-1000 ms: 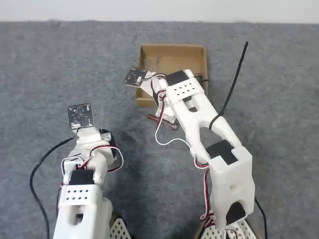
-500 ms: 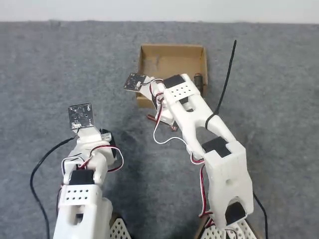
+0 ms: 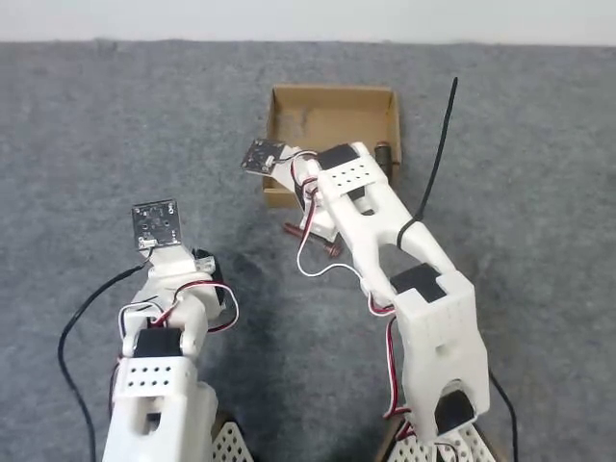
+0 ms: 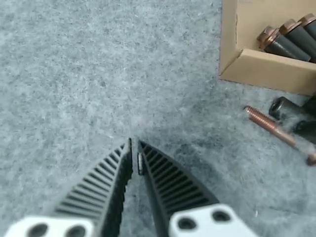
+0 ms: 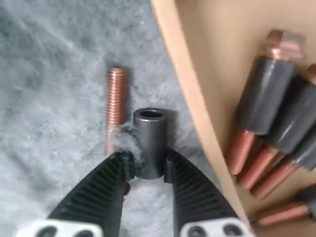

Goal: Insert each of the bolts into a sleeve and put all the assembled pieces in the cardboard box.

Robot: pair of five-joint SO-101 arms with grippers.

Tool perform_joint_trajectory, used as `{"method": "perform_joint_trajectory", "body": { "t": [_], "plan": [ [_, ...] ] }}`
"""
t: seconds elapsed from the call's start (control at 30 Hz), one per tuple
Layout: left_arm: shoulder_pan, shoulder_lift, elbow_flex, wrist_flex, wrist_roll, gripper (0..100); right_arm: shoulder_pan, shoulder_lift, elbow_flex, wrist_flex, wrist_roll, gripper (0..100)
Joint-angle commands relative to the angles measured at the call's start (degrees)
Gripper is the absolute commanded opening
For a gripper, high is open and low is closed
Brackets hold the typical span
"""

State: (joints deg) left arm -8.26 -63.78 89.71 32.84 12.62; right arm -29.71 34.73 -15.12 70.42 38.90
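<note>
A short dark grey tubular sleeve [image 5: 149, 143], hollow end showing, is clamped between the right gripper's [image 5: 148, 167] black jaws, 1 copper threaded bolt [image 5: 115, 106] lying just beside it (brown cardboard box [image 5: 185, 84] alongside). The left gripper [image 4: 135, 154] is closed, empty.

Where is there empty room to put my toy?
The grey carpet left of the cardboard box is bare, and so is the stretch right of it. It is crowded at the box's near wall, where the right gripper grips a sleeve beside a bolt.
</note>
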Motion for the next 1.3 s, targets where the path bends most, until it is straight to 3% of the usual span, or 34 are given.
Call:
{"method": "perform_joint_trajectory", "body": {
  "t": [0.0, 0.27, 0.43, 0.83, 1.27],
  "plan": [
    [0.26, -1.23, -0.92, -1.93, -0.53, 2, 2.33, -3.56, -3.16, 2.68, -7.3, 0.7],
    [0.26, -1.23, -0.92, -1.93, -0.53, 2, 9.01, -10.15, -3.08, 11.21, -23.74, 0.7],
    [0.26, -1.23, -0.92, -1.93, -0.53, 2, 13.23, -14.37, 0.18, 14.81, -29.45, 0.7],
    [0.26, -1.23, -0.92, -1.93, -0.53, 2, 20.97, -41.27, 35.78, -0.13, -29.8, 0.7],
    [-0.18, -1.23, -1.01, -1.76, -0.62, 2, 41.1, -66.15, 69.63, -12.18, -29.54, 0.7]
  ]
}}
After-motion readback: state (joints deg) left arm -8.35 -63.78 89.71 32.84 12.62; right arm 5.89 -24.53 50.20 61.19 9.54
